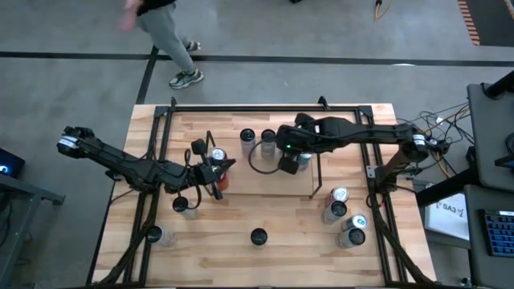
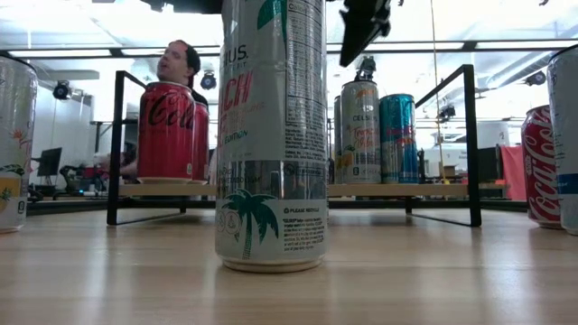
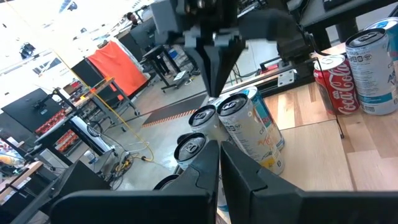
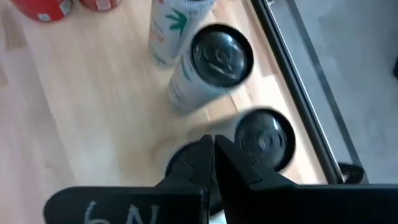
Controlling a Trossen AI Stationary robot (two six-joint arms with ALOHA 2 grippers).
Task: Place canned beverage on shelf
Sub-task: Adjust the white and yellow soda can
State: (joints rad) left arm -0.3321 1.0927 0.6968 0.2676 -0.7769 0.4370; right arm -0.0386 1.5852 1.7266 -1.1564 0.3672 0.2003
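The shelf (image 2: 433, 190) stands at the table's far middle, its wire end frame (image 1: 320, 172) on the right. Red cola cans (image 2: 167, 131) stand upright on its left end, and a white can (image 2: 358, 131) and a teal can (image 2: 398, 135) on its right part. My right gripper (image 2: 349, 52) is shut and hangs, slanting down, above those right-hand cans (image 4: 222, 53), clear of their tops. My left gripper (image 1: 231, 164) is shut and level above the shelf's left end beside the red cans (image 1: 217, 154), with nothing between its fingers (image 3: 205, 165).
Loose cans stand upright on the table: one at the near middle (image 1: 258, 237), which fills the low view (image 2: 271, 135), two at the near left (image 1: 185, 206), several at the right (image 1: 339, 195). A black tubular frame (image 1: 265, 108) rims the table. A person (image 1: 165, 32) walks beyond the far edge.
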